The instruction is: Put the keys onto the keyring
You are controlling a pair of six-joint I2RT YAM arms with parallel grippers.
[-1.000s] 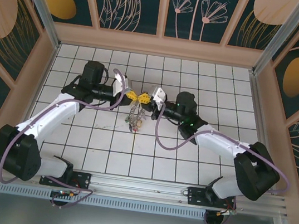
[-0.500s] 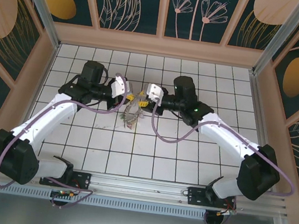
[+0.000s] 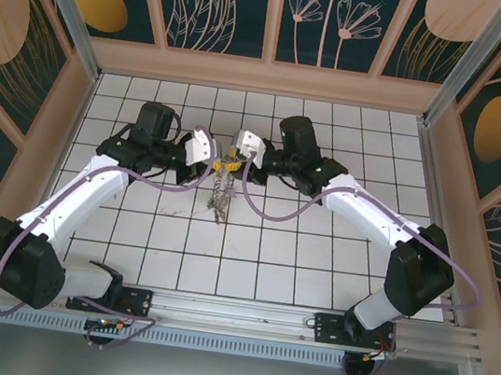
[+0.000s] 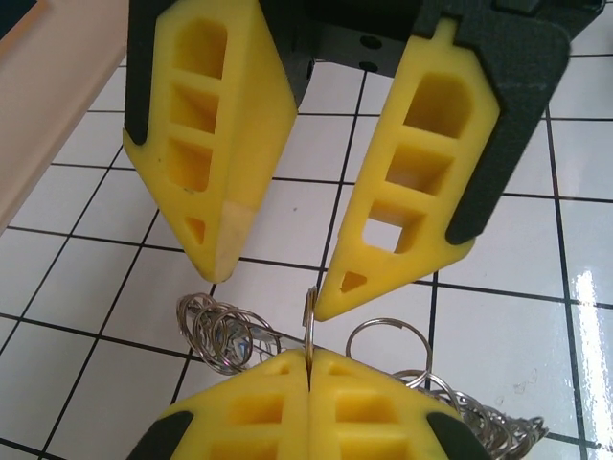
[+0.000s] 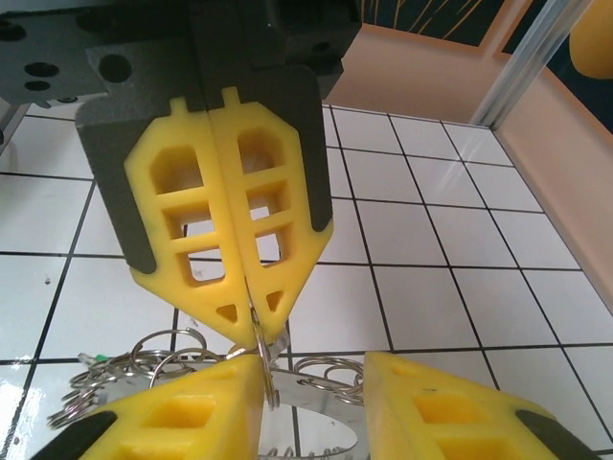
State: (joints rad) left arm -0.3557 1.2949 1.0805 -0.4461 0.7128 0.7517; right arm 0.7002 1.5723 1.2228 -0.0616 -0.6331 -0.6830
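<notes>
My left gripper (image 3: 219,161) is shut on the edge of a thin metal ring (image 4: 310,309) of the keyring (image 3: 221,193). The rest of the keyring hangs below as a tangle of small steel rings (image 4: 218,331) just above the tiles. My right gripper (image 3: 234,158) faces the left one tip to tip and is open. In the right wrist view the pinched ring (image 5: 266,379) lies against the inner face of one of its fingers (image 5: 196,407), and the other finger stands well apart. The keys are hidden in the tangle; a small green bit (image 5: 91,359) shows at its edge.
The floor is white tiles (image 3: 316,254) with dark grout inside a walled booth. Purple cables (image 3: 269,223) loop from both wrists near the hanging bunch. The back wall (image 3: 267,77) is about three tiles behind the grippers.
The right arm swung left and toward the back wall, and its jaws parted. The left gripper stayed shut on the ring and barely moved.
</notes>
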